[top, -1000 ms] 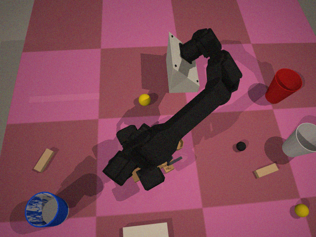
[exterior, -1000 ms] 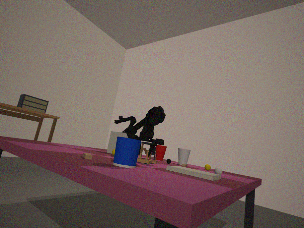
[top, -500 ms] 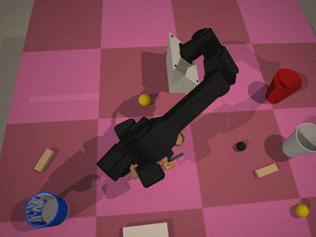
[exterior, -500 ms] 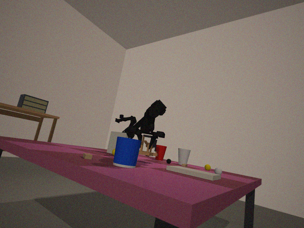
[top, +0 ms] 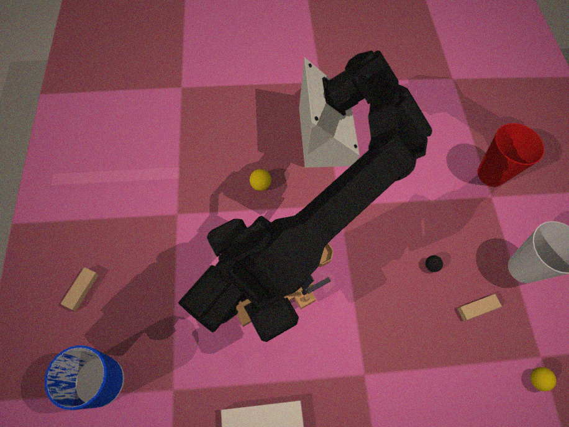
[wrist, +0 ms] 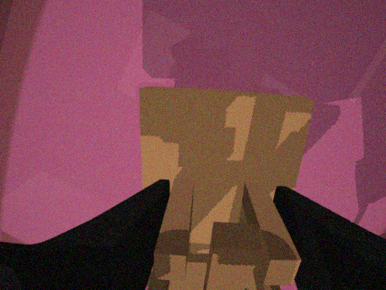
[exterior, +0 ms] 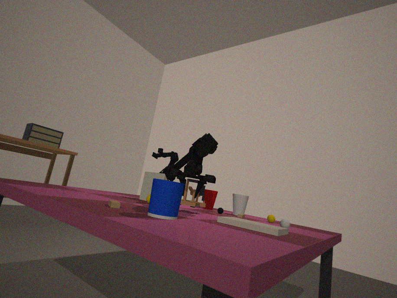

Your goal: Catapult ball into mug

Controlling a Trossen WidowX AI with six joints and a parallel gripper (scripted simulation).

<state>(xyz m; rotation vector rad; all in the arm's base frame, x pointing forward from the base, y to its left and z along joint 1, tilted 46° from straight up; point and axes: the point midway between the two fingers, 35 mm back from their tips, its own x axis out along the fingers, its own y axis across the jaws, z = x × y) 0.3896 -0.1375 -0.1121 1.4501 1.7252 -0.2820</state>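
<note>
Aiming step prob. in hand: jaws part-open, clamping wooden catapult; next move prob. needing a turn toward blue mug, near left.

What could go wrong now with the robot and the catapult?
The gripper is shut on the wooden catapult, so turning it might drag or tip it, and the aim could miss the blue mug. Also, a yellow ball sits loose on the table and might roll if bumped.
</note>
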